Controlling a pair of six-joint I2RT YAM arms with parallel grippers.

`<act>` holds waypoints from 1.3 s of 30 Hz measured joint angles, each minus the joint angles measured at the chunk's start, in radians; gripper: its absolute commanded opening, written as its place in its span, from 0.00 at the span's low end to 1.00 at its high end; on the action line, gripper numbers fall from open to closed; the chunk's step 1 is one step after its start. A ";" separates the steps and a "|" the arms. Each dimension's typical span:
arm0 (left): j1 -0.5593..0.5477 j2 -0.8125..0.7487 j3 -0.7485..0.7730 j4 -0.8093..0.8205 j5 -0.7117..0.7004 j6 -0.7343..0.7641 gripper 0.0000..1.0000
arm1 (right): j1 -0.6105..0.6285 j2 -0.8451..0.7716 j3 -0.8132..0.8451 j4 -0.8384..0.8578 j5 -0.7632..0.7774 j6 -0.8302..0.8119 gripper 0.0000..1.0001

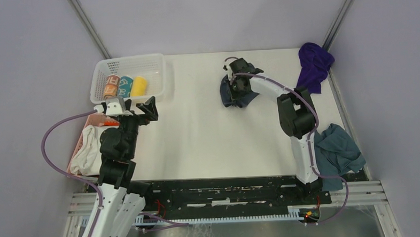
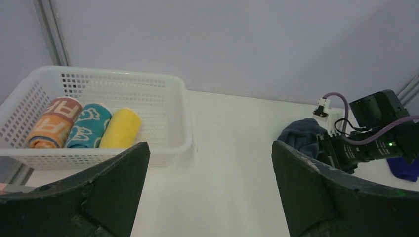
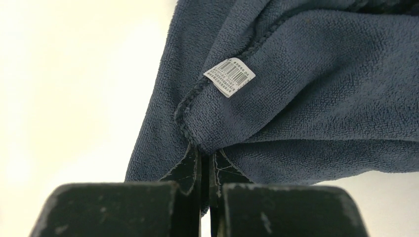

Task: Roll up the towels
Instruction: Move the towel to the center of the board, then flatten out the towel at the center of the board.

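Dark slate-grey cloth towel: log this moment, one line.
right tool: shut on dark slate-grey cloth towel | left tool: open, empty | purple cloth towel: unrolled, far right

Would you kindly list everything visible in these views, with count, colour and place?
slate-grey towel: one, dark grey-blue, far middle of the table, crumpled
white label: one, barcode-printed, on that towel's hem
purple towel: one, deep purple, far right corner, unrolled
teal cloth: one, near right edge by the right arm's base
white basket: one, far left
rolled towels: three, orange-patterned, teal-patterned and yellow, side by side in the white basket
pink basket: one, left edge
white cloth: one, in the pink basket
table: one, white
left claw: open, beside the white basket
right claw: shut on the slate-grey towel
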 measured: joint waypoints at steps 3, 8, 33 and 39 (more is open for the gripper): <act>0.000 0.014 0.010 -0.008 0.035 -0.011 0.99 | 0.093 -0.095 -0.140 0.037 -0.008 0.037 0.15; 0.000 0.061 0.040 -0.027 0.107 -0.066 0.99 | 0.222 -0.236 -0.312 0.060 -0.016 0.067 0.35; -0.343 0.573 -0.038 -0.079 0.224 -0.443 0.88 | 0.297 -0.515 -0.673 0.174 0.058 0.107 0.59; -0.503 0.807 0.012 -0.064 0.119 -0.457 0.86 | 0.297 -0.486 -0.716 0.194 0.092 0.123 0.60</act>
